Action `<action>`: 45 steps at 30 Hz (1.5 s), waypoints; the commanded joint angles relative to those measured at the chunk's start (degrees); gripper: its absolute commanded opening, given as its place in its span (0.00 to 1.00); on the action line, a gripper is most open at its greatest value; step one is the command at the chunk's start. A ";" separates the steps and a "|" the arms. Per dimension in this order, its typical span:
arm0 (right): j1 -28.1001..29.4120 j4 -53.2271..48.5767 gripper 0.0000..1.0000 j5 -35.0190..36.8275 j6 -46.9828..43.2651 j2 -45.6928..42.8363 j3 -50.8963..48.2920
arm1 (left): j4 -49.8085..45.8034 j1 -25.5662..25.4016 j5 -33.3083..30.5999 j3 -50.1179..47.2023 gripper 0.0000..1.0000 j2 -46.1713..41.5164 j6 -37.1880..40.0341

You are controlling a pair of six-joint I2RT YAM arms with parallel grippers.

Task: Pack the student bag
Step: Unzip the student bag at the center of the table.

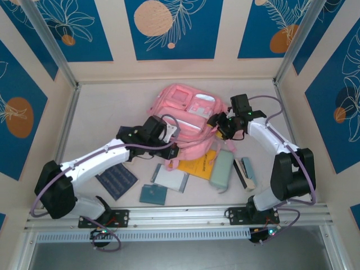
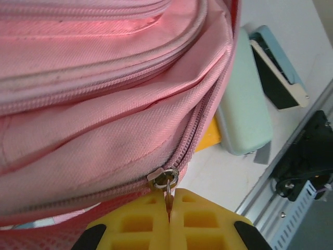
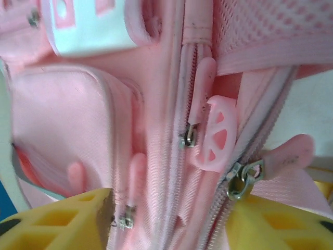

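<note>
Mid-table between arms: large soft pink fabric backpack (image 1: 188, 109); left gripper (image 2: 169, 197) clamped on small metal zipper pull (image 2: 164, 178), probably to open compartment; right gripper (image 3: 169, 211) fingers apart over zip seams, nothing held.

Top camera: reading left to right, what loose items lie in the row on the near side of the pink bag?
Dark blue gridded pad → small teal square → grey-white flat case → yellow book → mint green case → black-and-cream item.
</note>
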 commanded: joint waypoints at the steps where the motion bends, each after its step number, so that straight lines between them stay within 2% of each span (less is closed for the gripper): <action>1: -0.21 -3.57 0.64 4.82 1.17 -4.00 1.64 | 4.03 -1.07 4.18 5.13 0.00 1.40 -2.01; 3: -0.30 -5.34 0.63 6.01 2.76 -6.99 0.27 | 4.61 -1.41 4.46 6.94 0.00 2.68 -2.44; 8: -0.30 -9.41 0.54 6.82 7.82 -16.33 -4.04 | 3.89 -1.79 4.25 10.12 0.00 5.46 -1.82; 14: 1.27 -8.10 0.48 -0.16 14.83 -22.51 -8.38 | 5.20 -2.97 5.22 12.03 0.00 8.44 -2.68; 21: 7.71 -2.93 0.58 -5.36 22.41 -18.42 -9.68 | 4.49 -5.08 5.43 15.29 0.00 11.28 -2.27; 27: 10.30 0.13 0.56 -3.60 23.52 -14.26 -9.71 | 4.47 -5.98 5.79 15.35 0.00 11.35 -2.18; 32: 10.59 2.20 0.41 -3.17 23.59 -11.17 -10.87 | 3.77 -6.12 5.46 14.65 0.00 10.69 -1.25; 40: 10.82 3.46 0.04 -1.02 20.90 -10.72 -11.26 | 0.63 -6.08 2.21 12.08 0.00 8.91 1.75; 42: 10.62 2.87 0.00 -0.22 19.85 -10.90 -11.06 | 0.05 -6.05 1.06 11.29 0.00 8.30 2.12; 45: 9.88 1.92 0.00 0.52 18.52 -11.23 -10.81 | -1.62 -6.00 -1.66 10.36 0.00 7.27 3.27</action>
